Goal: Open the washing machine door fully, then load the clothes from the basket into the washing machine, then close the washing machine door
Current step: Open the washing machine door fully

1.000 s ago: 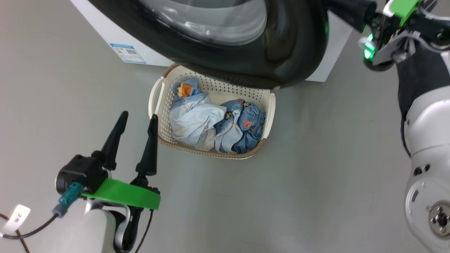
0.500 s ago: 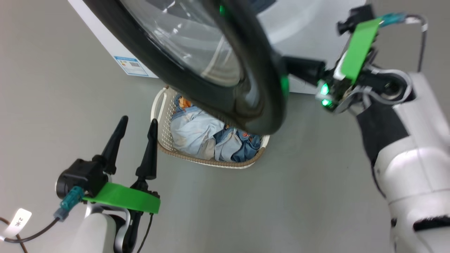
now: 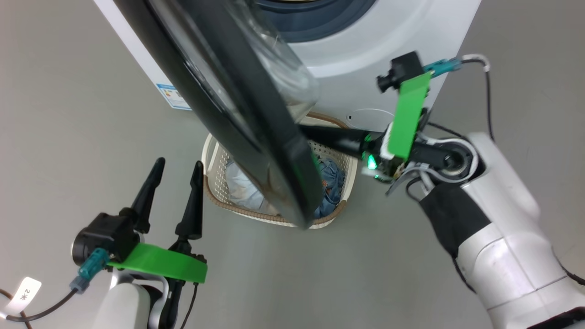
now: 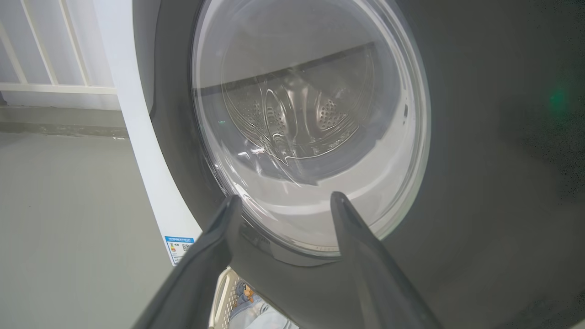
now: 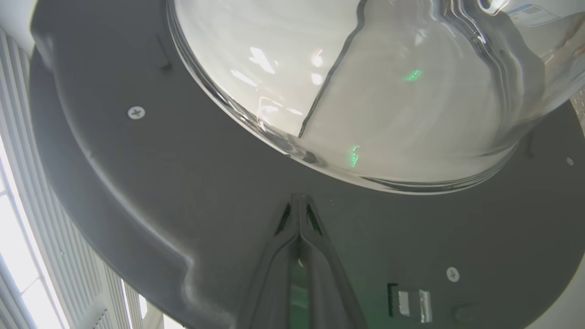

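Head view: the washing machine door stands swung out from the washing machine, seen almost edge-on, with its lower edge hanging over the basket. The basket sits on the grey floor just ahead and to the right of the left gripper, whose two dark fingers are spread wide apart and hold nothing. Inside the basket lie the clothes: pale blue-white fabric on the side nearer the left gripper, medium blue fabric on the side nearer the right gripper, the middle of the pile hidden by the door. The right gripper reaches across the basket's far corner, its fingers pressed together on nothing, the tips going behind the door. In the right wrist view those joined tips sit at the door's dark inner face, just below the bulging glass bowl; whether they press on it cannot be told. In the left wrist view the door's outer side fills the space beyond the open fingers, the steel drum showing through the glass, and a blue sticker sits on the white cabinet to the fingers' left.
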Controlling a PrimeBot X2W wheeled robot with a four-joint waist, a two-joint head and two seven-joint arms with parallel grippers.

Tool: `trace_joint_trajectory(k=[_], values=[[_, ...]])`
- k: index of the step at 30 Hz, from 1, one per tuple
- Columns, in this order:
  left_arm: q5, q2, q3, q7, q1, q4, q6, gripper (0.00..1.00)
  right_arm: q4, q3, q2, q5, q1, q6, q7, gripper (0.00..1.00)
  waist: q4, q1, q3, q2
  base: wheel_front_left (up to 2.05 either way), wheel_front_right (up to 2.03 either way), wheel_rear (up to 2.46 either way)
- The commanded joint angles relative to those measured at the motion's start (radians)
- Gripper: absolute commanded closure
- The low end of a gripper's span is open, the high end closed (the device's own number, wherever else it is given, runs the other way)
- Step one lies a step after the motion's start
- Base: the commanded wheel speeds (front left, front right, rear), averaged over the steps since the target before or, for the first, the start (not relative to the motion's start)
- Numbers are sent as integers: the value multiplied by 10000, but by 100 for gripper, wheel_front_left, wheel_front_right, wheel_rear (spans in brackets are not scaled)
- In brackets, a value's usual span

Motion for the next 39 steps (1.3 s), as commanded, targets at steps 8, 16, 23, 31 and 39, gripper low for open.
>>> trace_joint_trajectory(k=[8, 16, 23, 31, 39], values=[[181, 252, 384, -63, 141, -223, -51, 0, -490, 1410, 350, 746, 427, 17, -574, 100, 131, 0, -169, -1, 0, 0, 0], [168, 252, 414, -63, 169, -193, -56, 0, -396, 2461, 350, 1425, 406, 17, -1154, 100, 149, 0, -225, -1, 0, 0, 0], [242, 252, 586, -63, 218, -156, -60, 0, -486, 2663, 16, 2045, 304, 17, -1879, 100, 27, 0, -385, -1, 0, 0, 0], [430, 252, 928, -63, 325, -62, -72, 0, -839, 2992, -929, 3088, 642, 17, -2928, 100, -326, 0, -761, -1, 0, 0, 0], [687, 255, 1321, -63, 623, 3, -86, 0, -1736, 3661, -2108, 4260, 1336, 17, -4264, 100, -770, 0, -1202, -1, 0, 0, 0]])
